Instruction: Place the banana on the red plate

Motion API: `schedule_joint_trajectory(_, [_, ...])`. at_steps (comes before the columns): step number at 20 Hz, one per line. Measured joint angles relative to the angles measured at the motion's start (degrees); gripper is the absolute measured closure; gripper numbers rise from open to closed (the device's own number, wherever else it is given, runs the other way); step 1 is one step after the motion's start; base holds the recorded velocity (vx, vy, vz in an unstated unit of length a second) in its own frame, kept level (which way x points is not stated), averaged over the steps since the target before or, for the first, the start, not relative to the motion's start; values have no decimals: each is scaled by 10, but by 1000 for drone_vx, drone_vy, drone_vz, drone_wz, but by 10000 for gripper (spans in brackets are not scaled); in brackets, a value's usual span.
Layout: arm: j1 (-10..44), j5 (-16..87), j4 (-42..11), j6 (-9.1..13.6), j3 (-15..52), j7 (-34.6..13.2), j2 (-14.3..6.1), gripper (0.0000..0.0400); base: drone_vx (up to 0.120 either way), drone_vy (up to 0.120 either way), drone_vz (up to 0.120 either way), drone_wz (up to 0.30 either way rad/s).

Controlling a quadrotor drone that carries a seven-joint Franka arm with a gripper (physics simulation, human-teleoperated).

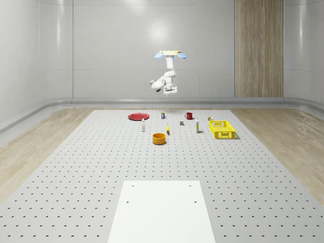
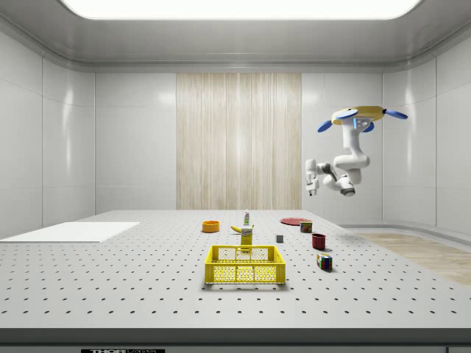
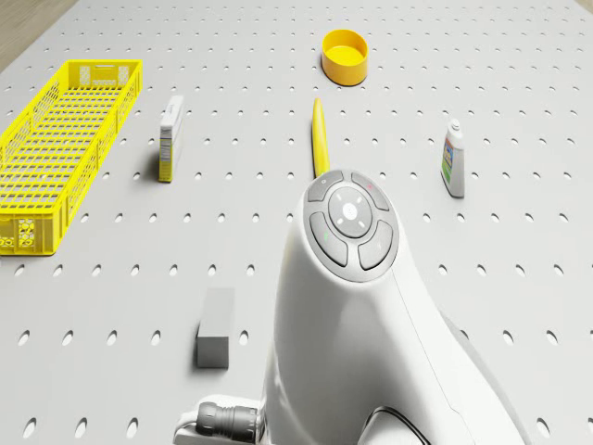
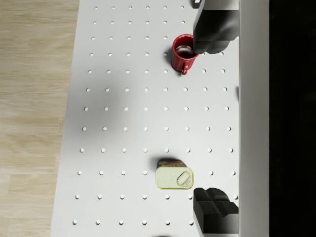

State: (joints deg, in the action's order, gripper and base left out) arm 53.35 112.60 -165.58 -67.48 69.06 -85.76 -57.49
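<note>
I hover high above the far end of the perforated table [image 1: 76, 167], drone [image 1: 170, 53] aloft and arm folded beneath it, with my gripper [image 1: 172, 91] hanging well clear of every object; in the wrist view its two dark fingers [image 4: 213, 210] stand spread wide, holding nothing, with a red mug [image 4: 183, 53] and a flat tin [image 4: 174, 176] on the table far below between them. The banana [image 3: 320, 137] lies flat on the table as a slim yellow body, between the yellow bowl [image 3: 345, 54] and my arm's housing as the drone view shows it, with a small box [image 3: 169, 137] to one side and a bottle [image 3: 453, 159] to the other. The red plate [image 1: 137, 116] rests apart, toward the whole-scene view's left. I judge the banana light, somewhat soft and smooth-skinned, so easily bruised and apt to roll; I would take it across its narrow width near the middle of its length, closing gently. The approach has not yet begun.
</note>
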Motion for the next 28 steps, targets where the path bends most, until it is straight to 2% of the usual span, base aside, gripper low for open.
schedule_joint_trajectory(3, [26,8,-3,6,13,-17,-13,0,120,0,-120,0])
schedule_joint_trajectory(6, [42,10,-3,7,21,-29,-25,0,120,-107,-120,0])
schedule_joint_trajectory(14, [66,3,-3,-6,36,-47,-53,0,120,-115,-110,0])
schedule_joint_trajectory(19, [74,-4,-2,-18,42,-54,-68,0,120,0,0,0])
schedule_joint_trajectory(28, [84,-18,0,-41,52,-63,-95,0,120,0,-93,0])
